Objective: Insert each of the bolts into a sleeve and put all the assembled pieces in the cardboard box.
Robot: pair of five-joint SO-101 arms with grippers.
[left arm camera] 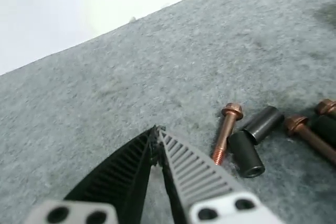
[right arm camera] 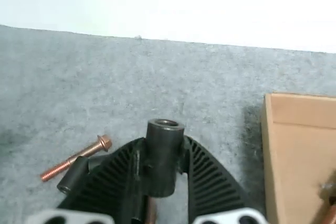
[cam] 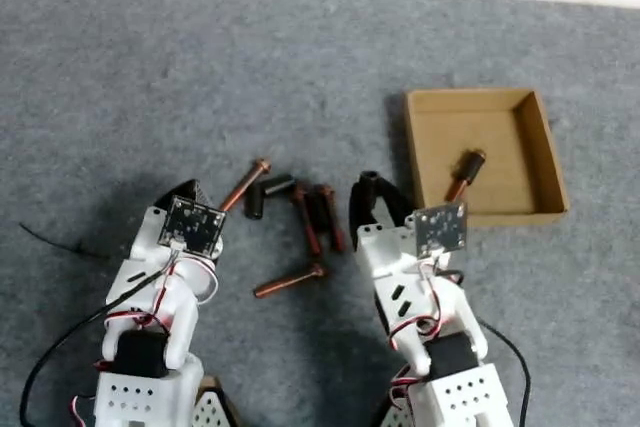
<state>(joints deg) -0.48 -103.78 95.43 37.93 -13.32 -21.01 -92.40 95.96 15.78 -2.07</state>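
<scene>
Since the right gripper (cam: 372, 193) is clamped on a black sleeve (right arm camera: 164, 158), held upright with its bore facing up, a bolt is what the coming move needs. Nearest loose bolt (cam: 245, 185) lies centre-left in the high view, just right of the left gripper (cam: 190, 194). Its long axis runs diagonally: head toward upper right, threaded tip toward that gripper. Left gripper's fingers meet tip to tip with nothing between them. The left arm looks the nearer. A loose sleeve (left arm camera: 245, 154) sits just beside the bolt's shank. Cardboard box (cam: 470, 97) at upper right, one assembled piece (cam: 464, 173) inside
</scene>
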